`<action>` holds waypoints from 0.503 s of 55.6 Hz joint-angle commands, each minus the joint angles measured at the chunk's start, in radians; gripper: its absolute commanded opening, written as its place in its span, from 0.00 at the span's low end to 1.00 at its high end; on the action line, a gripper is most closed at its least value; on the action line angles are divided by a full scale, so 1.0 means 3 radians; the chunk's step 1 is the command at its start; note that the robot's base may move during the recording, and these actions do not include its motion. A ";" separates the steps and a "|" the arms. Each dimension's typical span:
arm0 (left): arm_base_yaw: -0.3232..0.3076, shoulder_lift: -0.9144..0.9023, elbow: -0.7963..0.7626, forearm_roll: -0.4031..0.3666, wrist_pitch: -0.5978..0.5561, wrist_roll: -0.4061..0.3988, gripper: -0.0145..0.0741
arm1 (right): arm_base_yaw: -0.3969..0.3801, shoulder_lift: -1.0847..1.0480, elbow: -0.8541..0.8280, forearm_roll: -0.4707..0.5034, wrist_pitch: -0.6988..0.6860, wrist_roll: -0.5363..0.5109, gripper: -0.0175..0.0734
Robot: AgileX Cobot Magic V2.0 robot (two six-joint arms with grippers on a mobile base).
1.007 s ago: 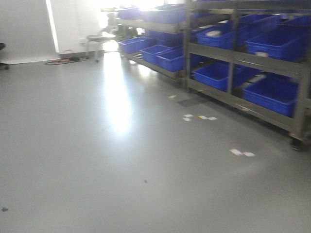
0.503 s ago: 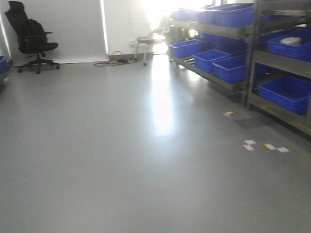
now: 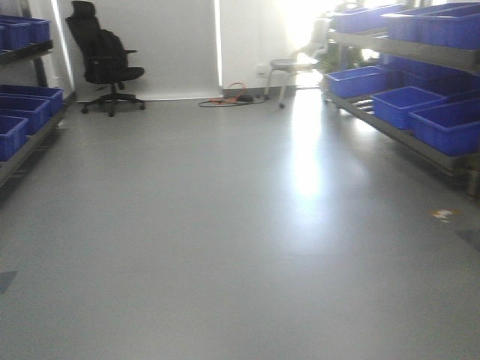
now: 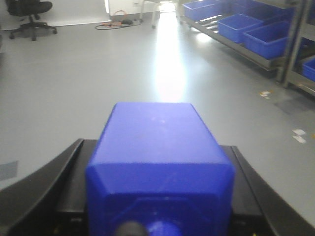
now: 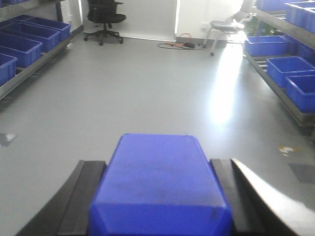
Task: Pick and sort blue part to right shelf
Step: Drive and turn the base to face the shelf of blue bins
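Two claws, two blue loads. The left claw [image 4: 155,145] is clamped on the blue part [image 4: 157,172], whose long axis runs straight out from the wrist, nub [image 4: 161,229] rearward, with sloped shoulders and a matte skin. The right claw [image 5: 156,162] grips a similar blue block [image 5: 160,191]. The right shelf [image 4: 248,51] lies ahead and to the right of the left claw, well apart across the floor [image 4: 74,88]. The right arm looks nearer the shelf.

We are counting one blue part [image 4: 158,157], one blue block [image 5: 160,184], two shelves [image 3: 28,146] [image 3: 390,47], one office chair [image 3: 105,56] and one stool [image 3: 289,66].
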 commanded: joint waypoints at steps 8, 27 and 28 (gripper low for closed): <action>-0.0015 0.0064 -0.0080 0.0011 -0.0286 -0.0006 0.60 | 0.0003 0.0054 -0.0090 -0.0024 -0.0314 -0.0026 0.44; -0.0015 0.0064 -0.0080 0.0011 -0.0286 -0.0006 0.60 | 0.0003 0.0054 -0.0090 -0.0024 -0.0314 -0.0026 0.44; -0.0015 0.0064 -0.0080 0.0011 -0.0286 -0.0006 0.60 | 0.0003 0.0054 -0.0090 -0.0024 -0.0314 -0.0026 0.44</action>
